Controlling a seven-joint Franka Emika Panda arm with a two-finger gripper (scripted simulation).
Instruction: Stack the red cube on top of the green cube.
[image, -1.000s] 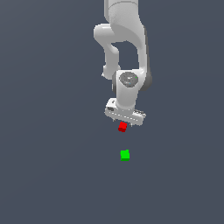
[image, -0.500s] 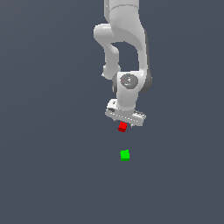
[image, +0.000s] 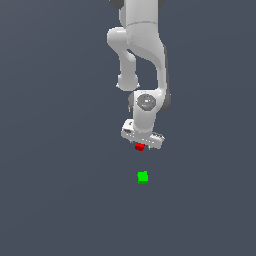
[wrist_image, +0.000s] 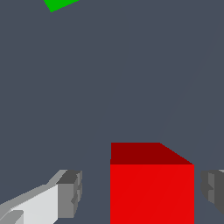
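The red cube lies on the grey floor directly under the white hand of my gripper, which partly covers it in the exterior view. In the wrist view the red cube sits between the two grey fingertips, with a gap showing on each side, wider on one side. My gripper is open around the cube and does not touch it. The green cube lies apart on the floor, a short way nearer the camera in the exterior view; only a corner of the green cube shows in the wrist view.
The plain dark grey floor stretches all round with no other objects on it. The white arm rises above the hand.
The hand has come down a little over the red cube, so that its fingers now flank it. Neither cube has moved.
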